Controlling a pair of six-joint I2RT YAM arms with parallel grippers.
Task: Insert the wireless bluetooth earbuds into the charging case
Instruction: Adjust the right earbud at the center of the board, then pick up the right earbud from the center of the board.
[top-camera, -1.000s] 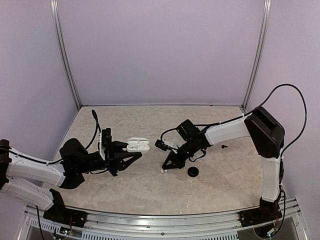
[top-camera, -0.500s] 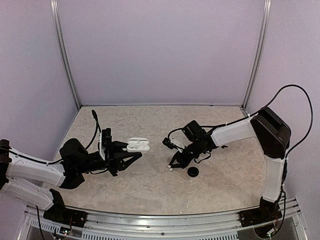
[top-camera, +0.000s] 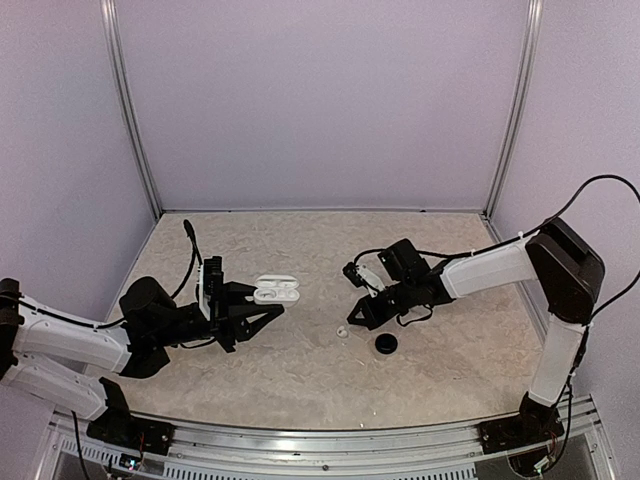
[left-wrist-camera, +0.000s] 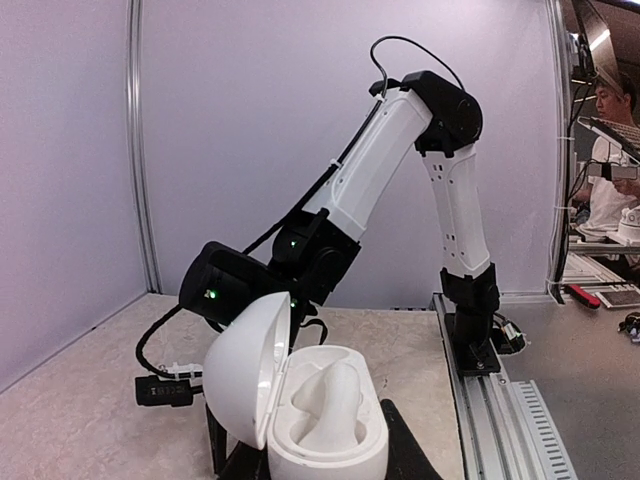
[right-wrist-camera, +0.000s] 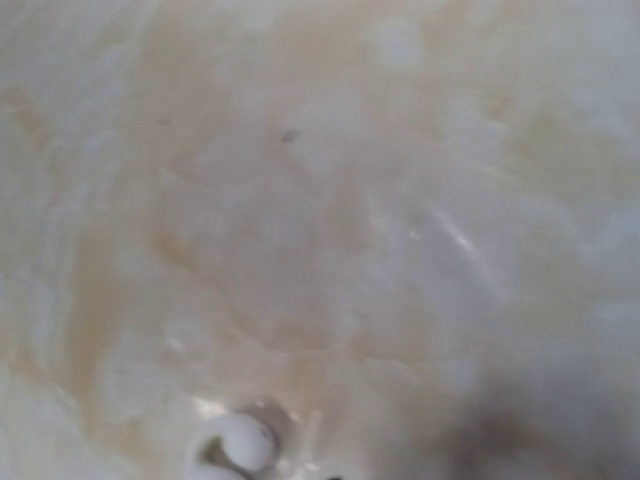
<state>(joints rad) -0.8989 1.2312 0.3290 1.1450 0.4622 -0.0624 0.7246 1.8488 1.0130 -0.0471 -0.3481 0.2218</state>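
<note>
The charging case (top-camera: 276, 291) is a white oval held a little above the table with its lid swung open, and my left gripper (top-camera: 267, 301) is shut on its base. In the left wrist view the case (left-wrist-camera: 325, 420) fills the bottom, its lid (left-wrist-camera: 245, 365) standing up on the left, dark fingers (left-wrist-camera: 400, 445) on either side. One earbud (top-camera: 343, 332) lies small and white on the table just past my shut right gripper (top-camera: 355, 320); whether they touch I cannot tell. The right wrist view is blurred, with the earbud (right-wrist-camera: 232, 448) at its bottom edge and no fingers showing.
A black round disc (top-camera: 385, 344) lies on the marbled tabletop (top-camera: 300, 370) just right of the earbud. Purple walls close in the back and sides. In the left wrist view the right arm (left-wrist-camera: 380, 170) rises beyond the case.
My right gripper has drawn back to the right. The earbud slid right with it at first, then stayed put as the gripper went on. My left arm and the case have not moved.
</note>
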